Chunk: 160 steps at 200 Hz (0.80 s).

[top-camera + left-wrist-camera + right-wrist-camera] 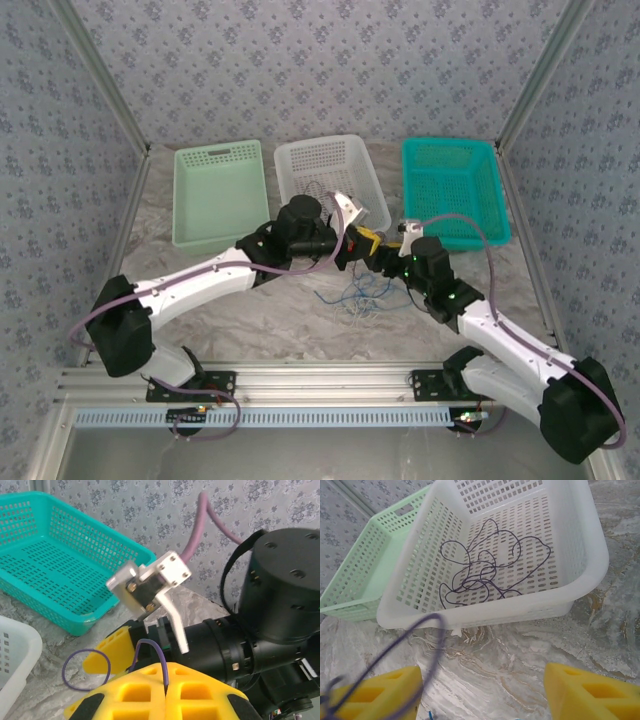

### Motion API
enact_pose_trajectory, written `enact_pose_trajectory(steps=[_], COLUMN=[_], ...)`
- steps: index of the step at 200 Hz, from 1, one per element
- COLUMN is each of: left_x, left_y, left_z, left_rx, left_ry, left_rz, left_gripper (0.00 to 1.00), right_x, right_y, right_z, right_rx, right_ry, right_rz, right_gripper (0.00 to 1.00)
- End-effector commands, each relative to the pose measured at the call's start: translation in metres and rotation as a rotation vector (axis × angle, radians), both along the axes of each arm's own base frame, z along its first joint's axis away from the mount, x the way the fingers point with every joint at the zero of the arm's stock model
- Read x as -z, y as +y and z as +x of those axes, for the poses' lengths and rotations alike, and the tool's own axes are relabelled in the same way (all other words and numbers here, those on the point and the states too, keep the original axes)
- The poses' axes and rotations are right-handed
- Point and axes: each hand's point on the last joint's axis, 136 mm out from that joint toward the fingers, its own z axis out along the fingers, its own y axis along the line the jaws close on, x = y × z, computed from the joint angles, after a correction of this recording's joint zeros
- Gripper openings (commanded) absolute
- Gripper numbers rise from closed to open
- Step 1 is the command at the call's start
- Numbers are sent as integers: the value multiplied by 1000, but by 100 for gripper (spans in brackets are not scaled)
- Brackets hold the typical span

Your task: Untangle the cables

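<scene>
A small tangle of thin blue and pale cables (364,292) lies on the table in front of both grippers. My left gripper (166,686) is shut on a thin purple cable (150,647), which arches up out of the seam between the yellow fingers and loops off to the left. In the top view it (358,242) meets my right gripper (379,252) tip to tip above the tangle. My right gripper (482,695) is open, its yellow fingers (375,696) far apart; a blurred purple cable loop (427,635) runs past the left one. Another dark purple cable (485,567) lies curled inside the white basket (580,580).
Three baskets stand along the back: pale green (219,192), white (330,160), and teal (455,188). The right arm's black wrist (280,595) and its camera bracket (150,582) are close in front of the left gripper. Bare marbled table (520,650) lies beneath the right gripper.
</scene>
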Motion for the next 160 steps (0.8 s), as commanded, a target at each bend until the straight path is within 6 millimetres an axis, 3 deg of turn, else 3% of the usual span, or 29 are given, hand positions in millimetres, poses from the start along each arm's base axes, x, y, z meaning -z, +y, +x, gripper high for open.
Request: enact_pose_trajectory(steps=[1, 50, 76, 93, 118, 160], left_x=[-42, -84, -98, -101, -97, -90], left_y=[7, 22, 27, 28, 29, 27], left_z=[-8, -5, -4, -2, 2, 8], left_rx=[18, -37, -52, -63, -80, -93], left_ry=[-70, -194, -232, -248, -249, -244], left_rz=[-86, -128, -139, -135, -125, -110], left_gripper=[0, 0, 0, 0, 0, 0], right_x=[3, 41, 48, 46, 37, 11], right_y=[-2, 3, 1, -3, -8, -15], right_z=[5, -6, -13, -17, -25, -34], right_rx=[19, -21, -39, -33, -35, -45], right_ry=[17, 157, 172, 161, 118, 35], right_rz=[-10, -98, -131, -132, -115, -95], right_gripper=[61, 50, 48, 51, 66, 71])
